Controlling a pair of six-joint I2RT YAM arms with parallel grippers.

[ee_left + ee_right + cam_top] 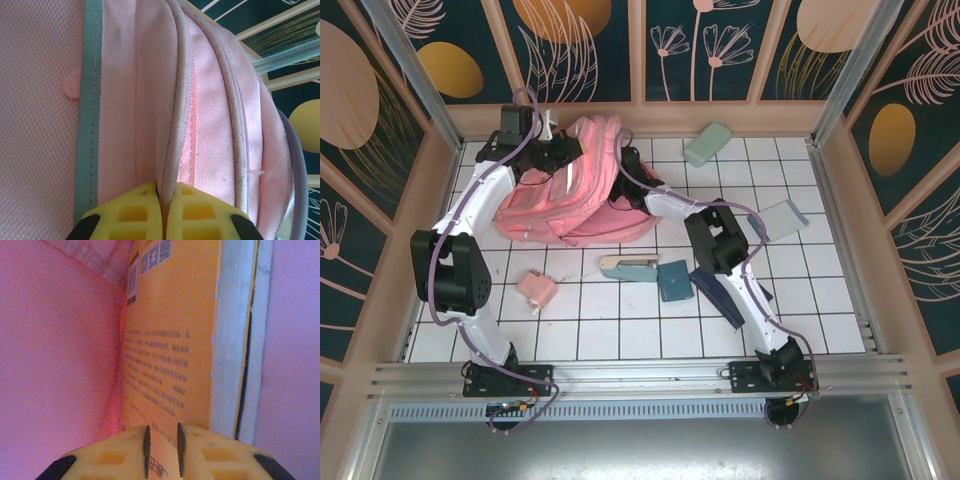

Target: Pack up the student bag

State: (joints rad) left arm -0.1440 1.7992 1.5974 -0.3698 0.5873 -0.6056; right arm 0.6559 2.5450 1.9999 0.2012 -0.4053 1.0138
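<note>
Two grippers are engaged on the bag [560,215], which is slumped at the far left of the table [820,320]. The left gripper [162,200] is pinched together on a seamed fold of the bag's pink fabric, seemingly so that the opening is held up. The right gripper [162,442] is opening at the edge of an orange book [170,340], which is seen upright between pink walls (inside the bag, it is judged). The fold should be kept lifted and taut while the book is slid flat along the wall until it is seated. Release is best delayed until then, so that no lining is snagged.
</note>
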